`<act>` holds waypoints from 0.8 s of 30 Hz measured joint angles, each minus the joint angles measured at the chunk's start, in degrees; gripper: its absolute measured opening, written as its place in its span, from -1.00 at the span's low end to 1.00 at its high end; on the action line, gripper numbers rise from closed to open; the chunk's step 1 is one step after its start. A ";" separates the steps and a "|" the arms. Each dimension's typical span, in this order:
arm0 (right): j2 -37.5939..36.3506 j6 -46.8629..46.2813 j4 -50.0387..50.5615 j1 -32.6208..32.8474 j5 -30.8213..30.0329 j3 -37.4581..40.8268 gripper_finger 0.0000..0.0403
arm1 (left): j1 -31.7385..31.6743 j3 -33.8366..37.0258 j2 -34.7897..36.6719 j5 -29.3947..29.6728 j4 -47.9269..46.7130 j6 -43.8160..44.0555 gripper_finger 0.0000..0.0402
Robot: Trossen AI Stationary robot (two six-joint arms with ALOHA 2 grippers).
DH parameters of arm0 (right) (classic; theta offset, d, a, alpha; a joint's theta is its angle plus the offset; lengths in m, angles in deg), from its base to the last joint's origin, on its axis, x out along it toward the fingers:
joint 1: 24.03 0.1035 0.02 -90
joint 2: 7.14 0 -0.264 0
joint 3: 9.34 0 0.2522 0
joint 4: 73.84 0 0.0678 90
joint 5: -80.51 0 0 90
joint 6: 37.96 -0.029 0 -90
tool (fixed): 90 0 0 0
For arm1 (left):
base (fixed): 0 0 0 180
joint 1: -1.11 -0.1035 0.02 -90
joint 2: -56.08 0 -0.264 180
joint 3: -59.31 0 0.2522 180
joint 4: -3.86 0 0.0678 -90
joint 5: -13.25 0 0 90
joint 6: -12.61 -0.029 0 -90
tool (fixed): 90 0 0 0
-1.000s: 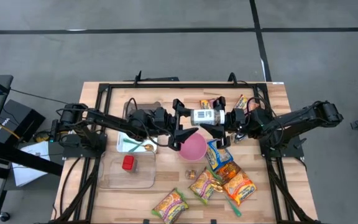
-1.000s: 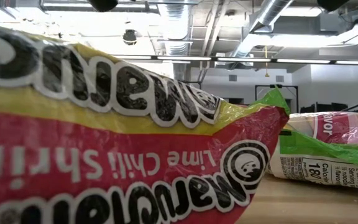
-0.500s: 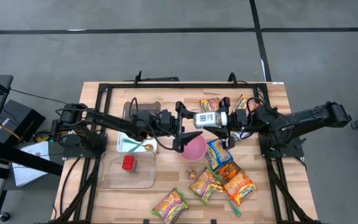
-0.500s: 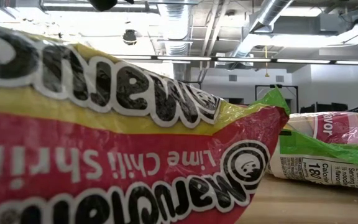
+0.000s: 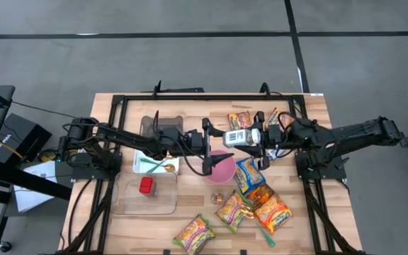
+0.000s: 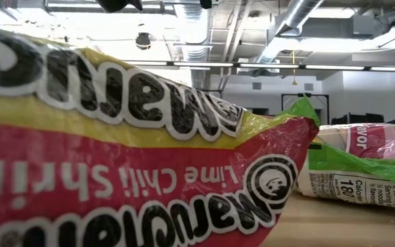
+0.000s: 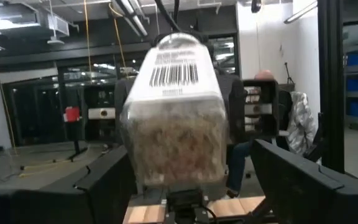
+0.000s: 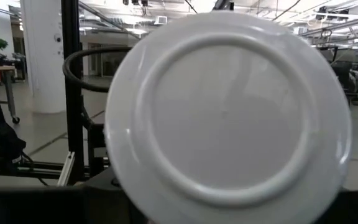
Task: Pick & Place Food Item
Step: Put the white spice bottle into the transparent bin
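Observation:
A clear jar [image 5: 236,136] with a barcode label and a white lid hangs on its side above the middle of the table, filled with a pale brownish food. My right gripper [image 5: 264,137] is shut on its lid end; the white lid [image 8: 229,112] fills the right wrist view. My left gripper [image 5: 209,146] is open at the jar's other end. In the left wrist view the jar [image 7: 176,106] stands just beyond the left gripper [image 7: 191,152], whose fingers flank the base without visibly touching it. My right gripper holds the jar by its lid end [image 5: 255,134], coming at it about level from the table's right side, along the jar's length. The lid itself hides the fingers in the wrist view. The jar lies roughly level, lifted clear of the table.
A pink bowl [image 5: 222,168] sits just below the jar. A white tray [image 5: 154,163] and a clear container [image 5: 146,190] with a red item lie to the left. Several noodle packets [image 5: 264,205] lie front right; one [image 6: 115,151] blocks most of the low view.
Both wrists have tipped up toward level, and the right arm has stretched back toward the table's right edge. The jar stays in the right gripper and lies more level than before. The left gripper stays open at the jar's base.

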 joint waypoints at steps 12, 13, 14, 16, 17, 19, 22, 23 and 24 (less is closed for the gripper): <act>-0.04 -1.35 3.89 -0.07 1.12 -0.09 -0.04 | -0.20 -0.07 10.22 -0.03 -13.30 -4.12 0.51; -0.04 -1.46 5.18 -0.07 1.35 -0.09 -0.04 | -0.19 -0.07 11.12 -0.01 -14.92 -4.14 0.51; -0.04 -1.50 6.93 -0.05 1.50 -0.08 -0.04 | -0.07 -0.07 11.94 0.01 -16.59 -4.18 0.51; -0.04 -1.80 11.38 0.00 1.70 0.00 -0.04 | 0.13 -0.08 13.57 0.11 -20.30 -4.21 0.51; -0.02 -2.17 13.71 0.00 1.77 0.02 -0.04 | 0.25 -0.11 14.30 0.16 -22.46 -4.22 0.51; -0.02 -2.94 17.84 0.00 1.85 0.04 -0.04 | 0.71 -0.11 15.36 0.41 -26.44 -4.16 0.51; -0.02 -4.29 22.04 0.56 2.71 0.06 -0.04 | 1.80 -0.13 15.49 0.42 -30.90 -3.06 0.51; 0.10 -4.62 22.68 0.97 2.83 0.08 -0.04 | 2.19 -0.13 15.04 0.42 -31.26 -2.74 0.51; 0.65 -4.71 22.72 1.50 2.97 0.08 -0.04 | 2.52 -0.17 14.38 0.55 -30.89 -2.73 0.51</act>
